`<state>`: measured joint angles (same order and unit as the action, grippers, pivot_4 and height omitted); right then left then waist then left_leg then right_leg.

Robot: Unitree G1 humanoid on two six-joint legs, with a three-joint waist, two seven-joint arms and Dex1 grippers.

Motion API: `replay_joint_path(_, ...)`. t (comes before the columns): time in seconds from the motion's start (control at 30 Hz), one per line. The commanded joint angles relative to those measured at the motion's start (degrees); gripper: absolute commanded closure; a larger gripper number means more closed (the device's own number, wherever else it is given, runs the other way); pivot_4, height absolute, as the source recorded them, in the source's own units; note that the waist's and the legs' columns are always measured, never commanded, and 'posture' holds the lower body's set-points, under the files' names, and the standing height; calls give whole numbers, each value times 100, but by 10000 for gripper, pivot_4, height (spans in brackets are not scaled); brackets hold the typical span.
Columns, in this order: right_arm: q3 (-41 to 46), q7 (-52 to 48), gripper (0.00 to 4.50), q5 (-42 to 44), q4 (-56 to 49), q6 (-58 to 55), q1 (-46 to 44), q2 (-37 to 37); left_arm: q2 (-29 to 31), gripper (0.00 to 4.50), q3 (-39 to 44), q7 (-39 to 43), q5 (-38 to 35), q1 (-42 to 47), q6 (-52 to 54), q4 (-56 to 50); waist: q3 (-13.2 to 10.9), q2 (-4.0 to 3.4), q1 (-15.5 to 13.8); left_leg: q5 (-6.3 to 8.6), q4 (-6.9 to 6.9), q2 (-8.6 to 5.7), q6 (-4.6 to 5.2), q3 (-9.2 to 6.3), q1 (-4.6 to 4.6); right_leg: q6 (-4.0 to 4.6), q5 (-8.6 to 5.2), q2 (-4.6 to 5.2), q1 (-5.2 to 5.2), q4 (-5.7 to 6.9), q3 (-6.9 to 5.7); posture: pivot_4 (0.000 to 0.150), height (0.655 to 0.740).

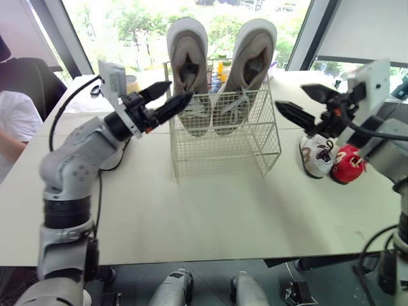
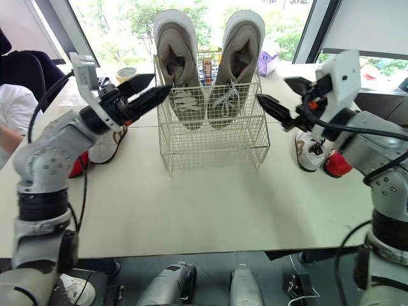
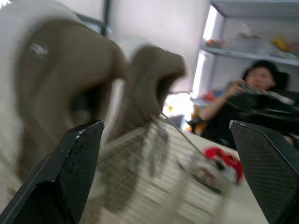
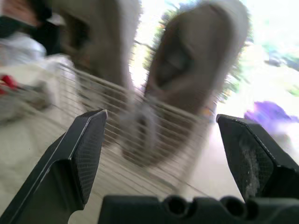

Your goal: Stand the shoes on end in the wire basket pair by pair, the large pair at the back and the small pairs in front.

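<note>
A large beige-and-white pair, left shoe [image 1: 189, 64] and right shoe [image 1: 250, 64], stands on end at the back of the white wire basket [image 1: 223, 150]; the basket's front part holds nothing. My left gripper [image 1: 178, 90] is open in the air at the basket's upper left corner, holding nothing. On the basket's right side my right gripper [image 1: 290, 95] hovers open, also with nothing in it. A small white shoe [image 1: 317, 156] and a small red shoe [image 1: 349, 164] lie on the table below the right gripper. Behind my left arm lie another small white shoe [image 2: 105, 145] and red shoe [image 2: 78, 164].
A person in a white sleeve [image 1: 16, 121] sits at the table's left edge, beside a dark chair. A tape roll [image 2: 126, 73], bottles and a purple item [image 2: 268, 62] stand behind the basket. The pale table [image 1: 210, 217] has bare room in front of the basket.
</note>
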<state>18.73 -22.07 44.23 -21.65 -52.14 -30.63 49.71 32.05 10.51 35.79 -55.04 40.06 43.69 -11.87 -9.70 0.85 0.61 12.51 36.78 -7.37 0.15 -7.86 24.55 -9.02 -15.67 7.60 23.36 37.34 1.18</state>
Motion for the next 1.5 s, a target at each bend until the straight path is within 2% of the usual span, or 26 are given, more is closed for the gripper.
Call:
replay_joint_path(0.03, 149, 167, 4181, -392, 320, -53, 35, 165, 300, 545, 72, 327, -472, -29, 501, -393, -1, -2, 2, 0, -2, 1, -1, 0, -2, 0, 0, 0, 0, 0, 1, 1500, 7400)
replay_joint_path(0.2, 226, 1105, 4181, -871, 664, -540, 231, -234, 653, 545, -80, 806, -412, -279, 672, -587, -1, -4, 5, -11, -48, 6, -17, 10, -18, 9, 2, 1, 5, -14, 13, 1500, 7400)
replay_joint_path(0.33, 147, 1570, 4181, -1197, 687, -469, 519, -902, 661, 545, -190, 962, -332, -359, 674, -646, -2, -4, 0, -17, -67, 10, -25, 9, -17, 16, 0, -1, 13, -20, 14, 1500, 7400)
replay_joint_path(0.47, 117, 1811, 4181, -1590, 752, -278, 776, -1240, 713, 545, -270, 1112, -243, -438, 661, -700, -2, -6, 2, -17, -67, 8, -26, 10, -17, 16, 0, 0, 13, -21, 15, 1500, 7400)
replay_joint_path(0.63, 67, 1939, 4181, -2023, 784, -29, 1079, -1387, 758, 545, -292, 1165, -151, -543, 646, -782, -3, -7, 2, -17, -67, 9, -26, 9, -17, 16, 0, -1, 12, -21, 15, 1500, 7400)
replay_joint_path(1.07, 338, 1938, 4181, -2117, 1025, -23, 1324, -2108, 682, 545, -377, 1166, 140, -526, 582, -821, -2, -7, 3, -17, -67, 9, -26, 9, -21, 16, 0, -2, 7, -21, 14, 1500, 7400)
replay_joint_path(1.17, 92, 1839, 12907, -2314, 1110, 66, 1388, -2018, 665, 0, -431, 1178, 254, -519, 514, -818, -2, -7, 3, -17, -67, 9, -26, 9, -23, 16, 0, -2, 6, -21, 14, 1500, 7400)
replay_joint_path(1.37, -449, 1583, 43338, -2838, 1173, 355, 1599, -1783, 624, 0, -497, 1183, 390, -483, 420, -804, -2, -7, 5, -17, -71, 10, -26, 9, -25, 16, 0, -4, 6, -21, 14, 1500, 7400)
replay_joint_path(1.5, -532, 1473, 44509, -3053, 1086, 483, 1652, -1695, 591, 0, -521, 1206, 482, -468, 372, -778, -2, -7, 3, -17, -70, 10, -27, 9, -25, 16, 0, -4, 5, -22, 14, 1500, 7400)
